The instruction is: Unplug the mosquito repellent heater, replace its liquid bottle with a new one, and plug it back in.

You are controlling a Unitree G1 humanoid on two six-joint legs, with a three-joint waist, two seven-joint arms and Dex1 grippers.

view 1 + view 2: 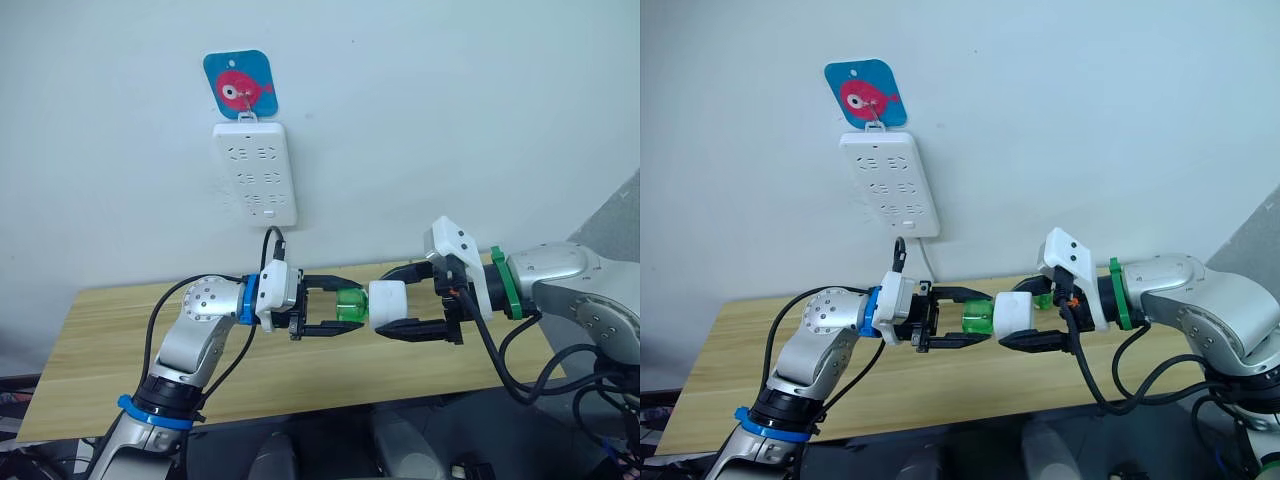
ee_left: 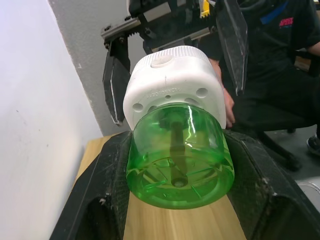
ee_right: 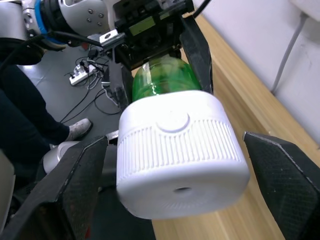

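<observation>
The right gripper (image 1: pixel 402 298) stood spread wide around the small white rounded plastic heater (image 1: pixel 387 301), gaps on both sides. The left gripper (image 1: pixel 340 306) blocked the far end, clamping the green translucent bottle (image 1: pixel 352 306).

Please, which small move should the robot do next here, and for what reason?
Probably close the right gripper on the mosquito repellent heater, then twist. The left gripper is shut on the green bottle, which sits joined to the heater, held in the air above the wooden table. The right gripper's black fingers stand apart from the heater's sides.

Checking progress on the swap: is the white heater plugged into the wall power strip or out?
Out. The small white rounded plastic heater sits in mid-air between both end effectors, below the white power strip.
</observation>
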